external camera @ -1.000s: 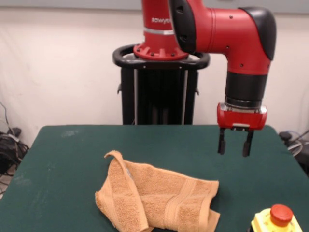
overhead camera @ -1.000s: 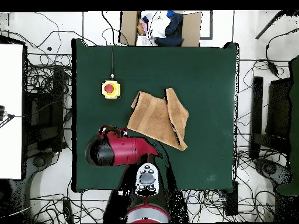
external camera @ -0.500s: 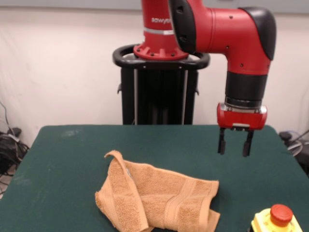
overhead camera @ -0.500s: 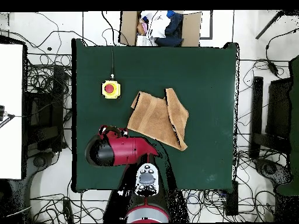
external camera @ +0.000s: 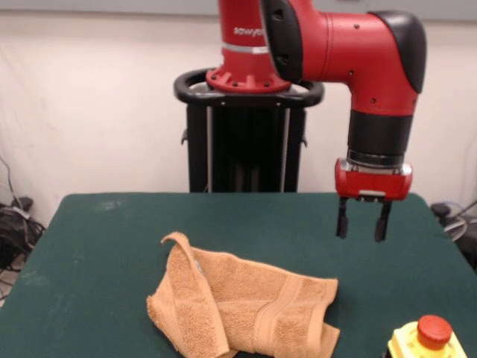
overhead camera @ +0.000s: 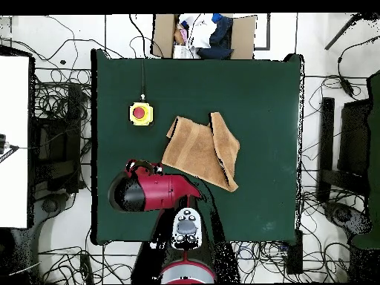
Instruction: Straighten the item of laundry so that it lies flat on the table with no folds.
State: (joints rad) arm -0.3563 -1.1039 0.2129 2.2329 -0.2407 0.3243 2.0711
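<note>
Nothing done yet — the towel lies rumpled, one side folded over; the gripper hangs beside it, jaws apart, empty.

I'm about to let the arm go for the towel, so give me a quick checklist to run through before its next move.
1. Gripper empty, fingers apart: ok.
2. Gripper clear of the towel, hanging above the table beside it: ok.
3. Towel flat: not ok; one side is folded over and a corner stands up.
4. Towel fully on the table: ok in the overhead view.
5. Red and yellow button box out of the path: cannot tell; it sits close to the towel.
</note>
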